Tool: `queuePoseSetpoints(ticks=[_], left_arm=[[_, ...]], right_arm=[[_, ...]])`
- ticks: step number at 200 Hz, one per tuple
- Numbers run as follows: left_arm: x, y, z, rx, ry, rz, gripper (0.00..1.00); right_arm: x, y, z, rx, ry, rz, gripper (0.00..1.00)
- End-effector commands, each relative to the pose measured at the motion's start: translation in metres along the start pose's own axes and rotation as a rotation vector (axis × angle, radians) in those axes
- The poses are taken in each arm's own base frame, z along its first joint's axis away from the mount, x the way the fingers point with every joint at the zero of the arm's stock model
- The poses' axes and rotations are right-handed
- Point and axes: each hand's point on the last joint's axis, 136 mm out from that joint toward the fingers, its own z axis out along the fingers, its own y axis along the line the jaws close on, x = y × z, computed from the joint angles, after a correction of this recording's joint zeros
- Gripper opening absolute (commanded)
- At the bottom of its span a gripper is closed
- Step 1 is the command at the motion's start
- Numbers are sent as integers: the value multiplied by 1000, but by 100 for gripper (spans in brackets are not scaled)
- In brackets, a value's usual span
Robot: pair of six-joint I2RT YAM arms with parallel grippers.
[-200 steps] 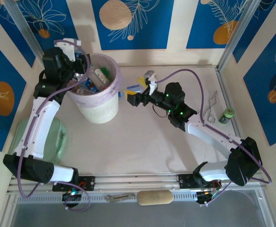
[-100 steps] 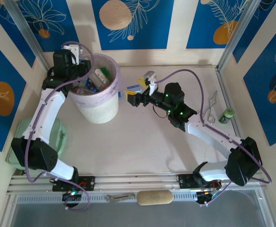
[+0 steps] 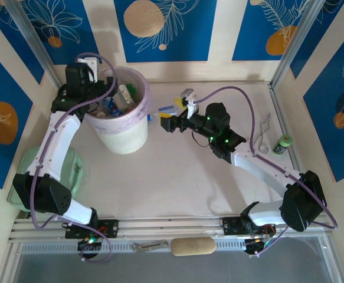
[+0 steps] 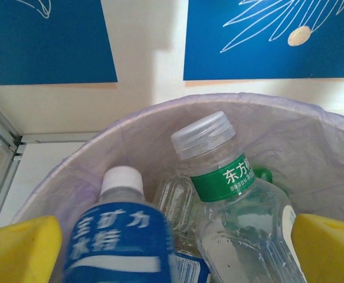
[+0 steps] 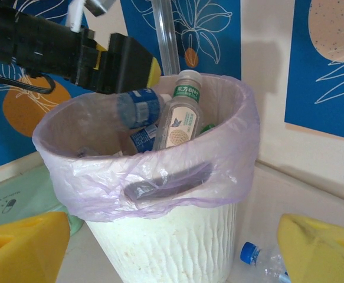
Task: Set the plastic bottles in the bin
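Left jaws: spread wide, empty
Right jaws: spread wide, empty
Bin (image 5: 177,247): at least three bottles (image 4: 225,177)
Counter (image 3: 177,171): one loose bottle (image 5: 251,253)

Blue leaf-patterned wall panels (image 3: 180,35), cream tabletop (image 3: 177,177)

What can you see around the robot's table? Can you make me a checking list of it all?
Surface: pale cream table, no spills seen.
Job's things: bin with a lilac liner holds several bottles, among them a green-labelled bottle. A blurred blue-labelled bottle is over the bin. A blue-capped bottle lies on the table by the bin's foot.
Clutter: dark cylinder with a green top, tan roll, green tray, bent wire.
Grippers: left gripper open above the bin; right gripper open, empty, facing the bin.
Cables: purple cables loop along both arms.
Surroundings: blue and cream walls with leaf prints.
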Motion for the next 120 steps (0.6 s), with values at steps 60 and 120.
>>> queuePoseSetpoints(ticks=[60, 120], left_arm=[[-42, -42, -77, 305, -199, -166, 100], [-14, -90, -91, 622, -166, -305, 100]], right_arm=[[44, -78, 54, 129, 187, 92, 92], [120, -144, 113, 174, 404, 297, 92]])
